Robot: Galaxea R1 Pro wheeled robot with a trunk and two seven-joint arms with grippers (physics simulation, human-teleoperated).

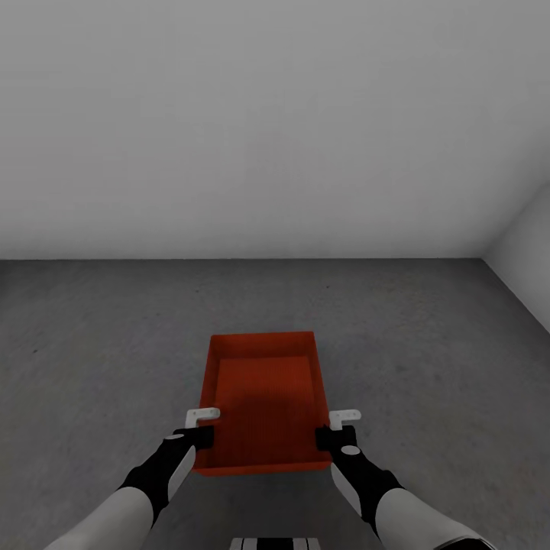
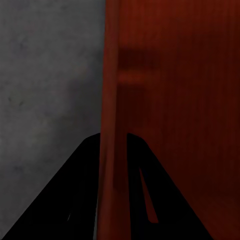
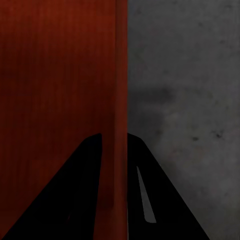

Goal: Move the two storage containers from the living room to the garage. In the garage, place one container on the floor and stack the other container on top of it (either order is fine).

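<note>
Here we are holding the orange-red rectangular open bin [image 1: 263, 405] level above the dark grey speckled concrete floor [image 1: 92, 344], left gripper [image 1: 200, 428] and right gripper [image 1: 341, 429] each clamped on a side wall; we should be lowering evenly.

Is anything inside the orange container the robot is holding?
The container looks empty: its ribbed bottom shows bare from the head camera. Both grippers, left and right, clamp its side walls. The floor directly under it is hidden.
</note>
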